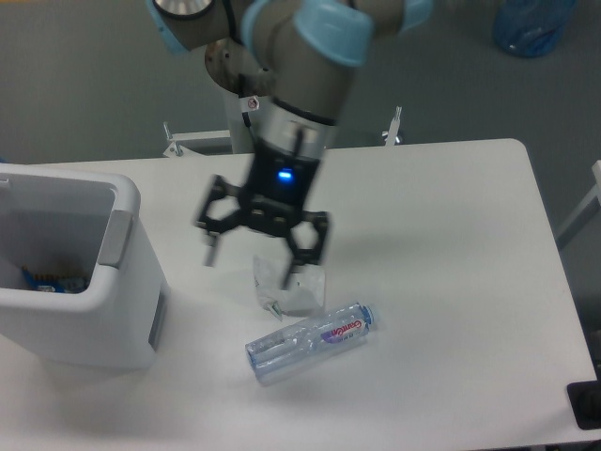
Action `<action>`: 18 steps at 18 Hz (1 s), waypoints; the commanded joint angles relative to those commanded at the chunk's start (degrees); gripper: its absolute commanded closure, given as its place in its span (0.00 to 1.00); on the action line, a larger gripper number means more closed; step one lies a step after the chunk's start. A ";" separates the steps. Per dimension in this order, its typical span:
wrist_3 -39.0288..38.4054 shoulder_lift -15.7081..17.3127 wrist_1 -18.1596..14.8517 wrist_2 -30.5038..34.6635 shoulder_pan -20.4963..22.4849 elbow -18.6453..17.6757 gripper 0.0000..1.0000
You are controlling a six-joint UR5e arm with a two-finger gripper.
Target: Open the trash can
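Observation:
The trash can point(131, 324) is a large white boxy bin at the left of the table. Its top is open and I can see inside, where some coloured items lie at the bottom. The grey push-tab point(116, 238) sits on its right rim. The lid itself does not show. My gripper point(252, 258) hangs above the table to the right of the bin, motion-blurred, with its fingers spread open and nothing between them. It is apart from the bin by about a hand's width.
A crumpled clear plastic wrapper point(286, 289) lies just under the gripper. A clear plastic water bottle point(310, 340) lies on its side in front of it. The white table point(451, 235) extends to the right. A blue object point(531, 23) stands beyond the table's far right.

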 joint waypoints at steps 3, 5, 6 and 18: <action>10.28 -3.25 -0.17 8.72 3.25 1.05 0.00; 15.13 -4.66 -0.70 9.36 4.75 3.06 0.00; 16.11 -5.53 -0.96 9.44 5.45 4.56 0.00; 31.59 -9.06 -1.76 19.90 5.46 4.04 0.00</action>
